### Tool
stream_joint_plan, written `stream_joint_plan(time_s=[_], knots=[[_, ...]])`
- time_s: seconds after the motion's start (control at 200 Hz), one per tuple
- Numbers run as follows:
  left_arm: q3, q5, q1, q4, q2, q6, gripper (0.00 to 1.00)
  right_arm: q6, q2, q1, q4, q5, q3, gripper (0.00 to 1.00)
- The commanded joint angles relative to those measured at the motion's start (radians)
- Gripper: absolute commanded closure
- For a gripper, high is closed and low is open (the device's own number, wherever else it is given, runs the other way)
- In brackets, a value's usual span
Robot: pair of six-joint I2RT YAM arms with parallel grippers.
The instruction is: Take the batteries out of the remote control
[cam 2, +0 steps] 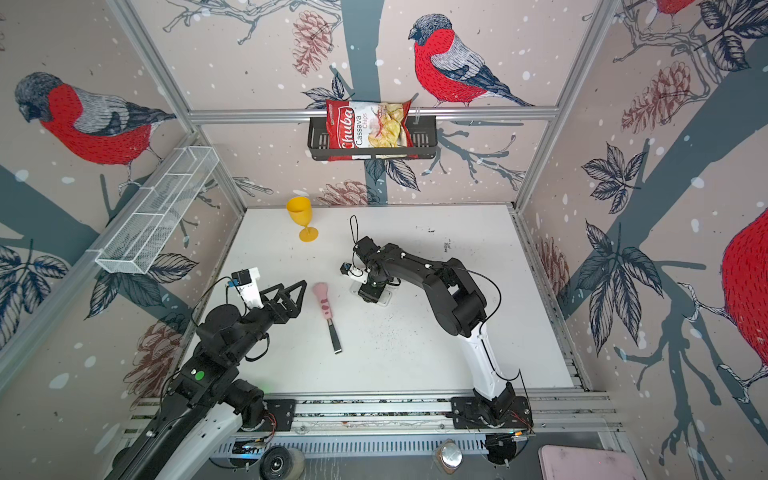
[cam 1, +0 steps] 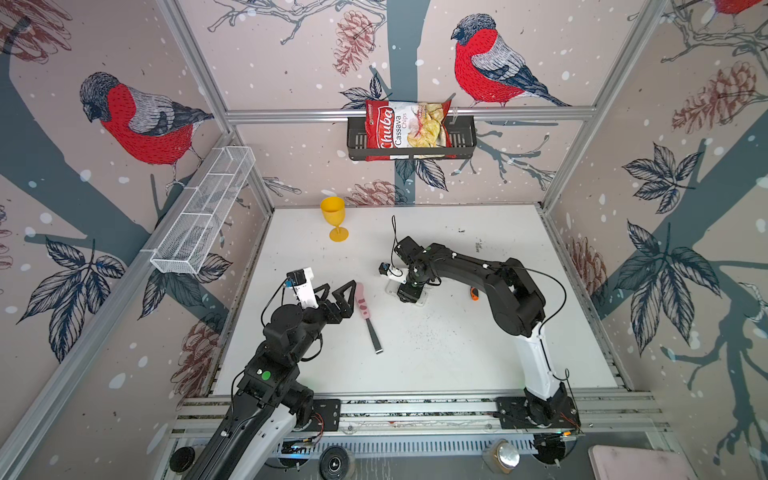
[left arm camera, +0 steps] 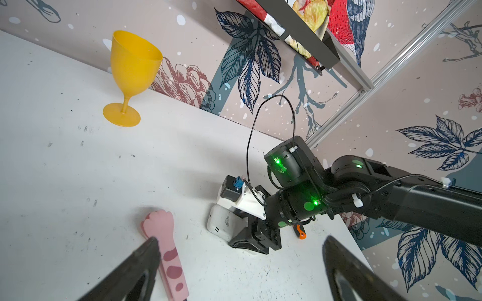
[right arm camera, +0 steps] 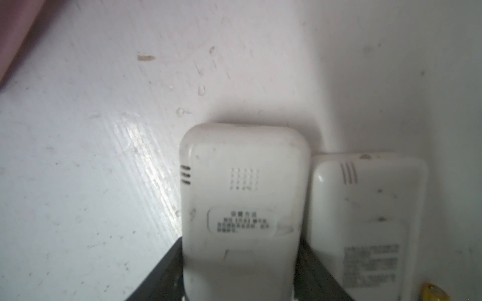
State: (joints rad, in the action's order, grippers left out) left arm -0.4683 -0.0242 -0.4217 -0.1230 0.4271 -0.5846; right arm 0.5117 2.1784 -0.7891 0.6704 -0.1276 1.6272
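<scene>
White remote point(right arm camera: 242, 208) lies along right end effector point(right arm camera: 240, 241), grip unclear; left end effector point(cam 1: 340, 285) splayed.

Place: we take this for a robot lab test cell.
Walls: bird wallpaper panels point(cam 1: 137, 124) in an aluminium frame point(cam 1: 291, 114).
Surface: scuffed white table point(cam 1: 457, 353).
Rig: we see a left arm point(cam 1: 282, 332) and right arm point(cam 1: 519, 299) mounted on a metal rail point(cam 1: 415, 409).
Props: wire basket point(cam 1: 203, 212), black shelf point(cam 1: 461, 141) with chip bag point(cam 1: 399, 129), yellow goblet point(cam 1: 333, 216).

Yellow goblet point(cam 1: 332, 210), pink-headed tool point(cam 1: 362, 301), chips bag point(cam 1: 405, 129) in black basket point(cam 1: 465, 137)
</scene>
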Motion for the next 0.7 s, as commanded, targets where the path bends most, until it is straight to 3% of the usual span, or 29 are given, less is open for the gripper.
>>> stream_joint_plan(time_s=[0.0,0.38,0.475,0.58,0.695], knots=[[-0.015,0.004,0.0,-0.011,0.005,0.03,0.04,0.034,-0.019,-0.017,0.031,0.014,-0.034,0.29],[-0.094,-0.014,0.0,-0.086,0.065,0.107,0.04,0.005,-0.068,-0.047,0.015,0.027,-0.066,0.25],[-0.145,-0.031,0.0,-0.117,0.091,0.172,0.03,-0.014,-0.116,-0.043,-0.037,0.057,-0.093,0.19],[-0.221,-0.045,0.0,-0.157,0.134,0.246,0.04,-0.031,-0.194,-0.033,-0.096,0.005,-0.143,0.19],[-0.3,-0.155,0.0,-0.186,0.221,0.366,0.04,-0.066,-0.279,-0.029,-0.18,-0.04,-0.21,0.19]])
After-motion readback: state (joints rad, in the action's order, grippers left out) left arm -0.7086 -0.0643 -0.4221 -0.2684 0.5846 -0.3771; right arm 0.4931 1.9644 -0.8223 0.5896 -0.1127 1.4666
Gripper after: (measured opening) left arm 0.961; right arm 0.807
